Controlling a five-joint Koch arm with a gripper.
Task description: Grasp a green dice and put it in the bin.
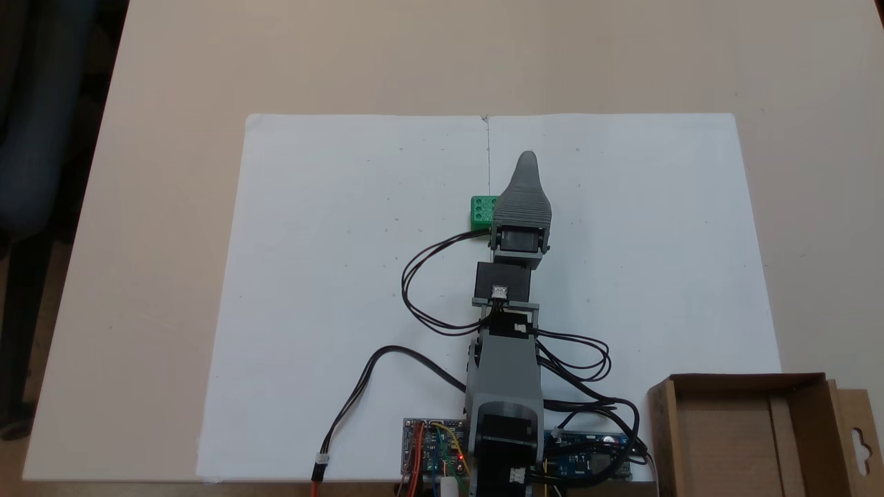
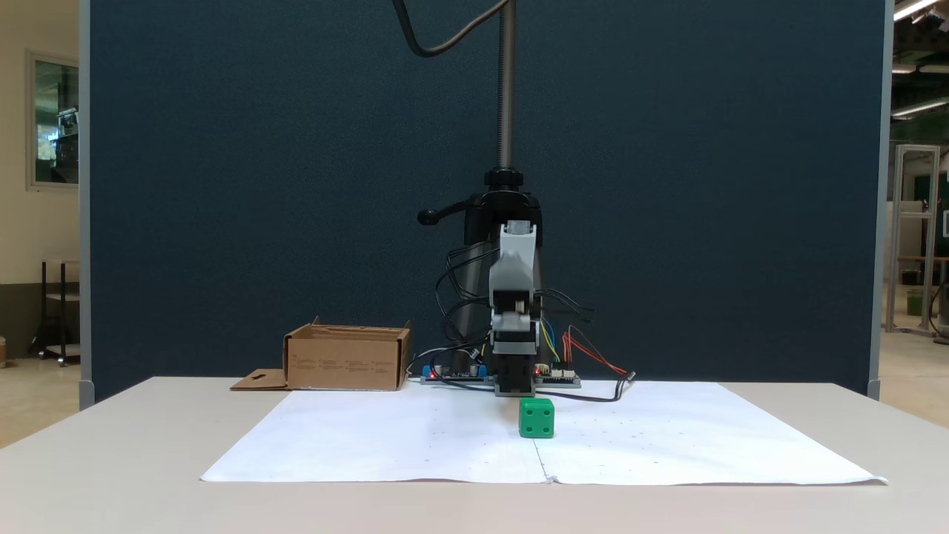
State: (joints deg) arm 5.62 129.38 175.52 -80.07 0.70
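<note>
Nearest the front-facing lens: pale desk (image 2: 111, 475), broad and bare at its edge, carrying white paper sheets (image 2: 667, 445) spread across the middle. Behind, at twelve o'clock, stood a dark blue partition (image 2: 259, 185) with a clamped pole (image 2: 506, 81).

From above, grey arm (image 1: 503, 373) reached from six o'clock toward twelve over the paper, black cables (image 1: 421, 290) looping off at its nine o'clock side and circuit boards (image 1: 431, 449) flanking its base.

Brown cardboard bin (image 1: 739, 442) sat at the arm base's three o'clock in the top-down fixed view, upright, flap with hang-hole cutout lying out flat; seen from the front at nine o'clock of the arm (image 2: 347, 360).

Grey hand (image 1: 526, 162) pointed to twelve o'clock, well above the paper; only one tapered jaw visible, so released or clenched could not be told.

Green dice (image 1: 483, 212) rested on the paper just beside the hand, at its nine o'clock from above, ungrasped; from the front (image 2: 537, 417), ahead of the hand and well apart from the bin.
</note>
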